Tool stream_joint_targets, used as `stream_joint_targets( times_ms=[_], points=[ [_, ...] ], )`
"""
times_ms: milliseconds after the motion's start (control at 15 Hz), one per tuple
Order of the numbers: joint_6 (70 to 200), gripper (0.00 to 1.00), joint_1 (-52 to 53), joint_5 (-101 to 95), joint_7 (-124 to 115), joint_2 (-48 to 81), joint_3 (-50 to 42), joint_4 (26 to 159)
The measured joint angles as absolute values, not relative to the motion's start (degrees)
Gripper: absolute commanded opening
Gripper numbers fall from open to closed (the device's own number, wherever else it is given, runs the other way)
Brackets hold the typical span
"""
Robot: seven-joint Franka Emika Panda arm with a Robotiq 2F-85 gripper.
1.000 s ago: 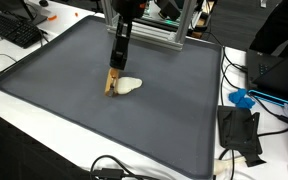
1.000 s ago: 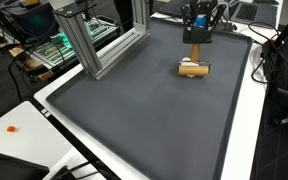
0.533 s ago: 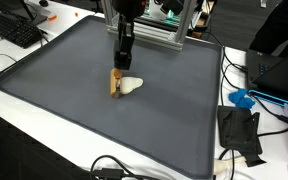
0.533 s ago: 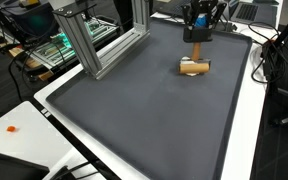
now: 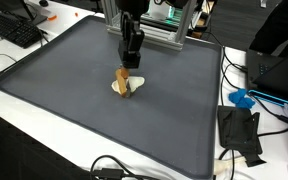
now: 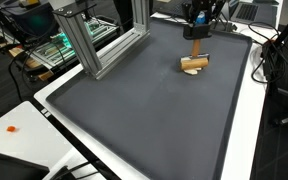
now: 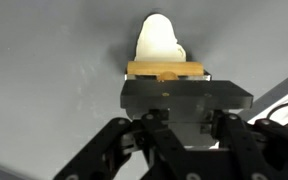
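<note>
A small wooden piece [image 5: 122,80] is over a separate cream-white rounded piece lying on the dark grey mat [image 5: 64,110]. My gripper [image 5: 129,68] reaches down onto it from above, shut on the wooden piece. In another exterior view the wooden piece [image 6: 193,64] lies slightly tilted under the black gripper [image 6: 195,40] near the mat's far edge. In the wrist view the wooden bar [image 7: 167,69] runs across just beyond my gripper [image 7: 169,82], and the white piece [image 7: 159,40] sticks out past it. The fingertips are hidden behind the black gripper body.
An aluminium frame [image 5: 162,30] [image 6: 96,45] stands at the mat's edge behind the arm. A keyboard [image 5: 14,30] lies off one corner. A black device [image 5: 239,130], a blue item [image 5: 242,98] and cables sit on the white table beside the mat.
The arm has turned nearly in place, and the wooden piece has swung round with it; the white piece now lies more behind the wood. The jaws stayed shut.
</note>
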State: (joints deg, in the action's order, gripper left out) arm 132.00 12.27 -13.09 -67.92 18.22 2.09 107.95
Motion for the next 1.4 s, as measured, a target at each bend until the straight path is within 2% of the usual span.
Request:
stream_joint_targets(
  times_ms=[933, 1400],
  points=[
    [126.44, 0.22, 12.87, -6.92, -63.28, 17.72, 5.4, 107.75],
    [129.15, 0.22, 13.97, -11.16, -74.43, 17.71, 3.08, 108.12]
  ],
)
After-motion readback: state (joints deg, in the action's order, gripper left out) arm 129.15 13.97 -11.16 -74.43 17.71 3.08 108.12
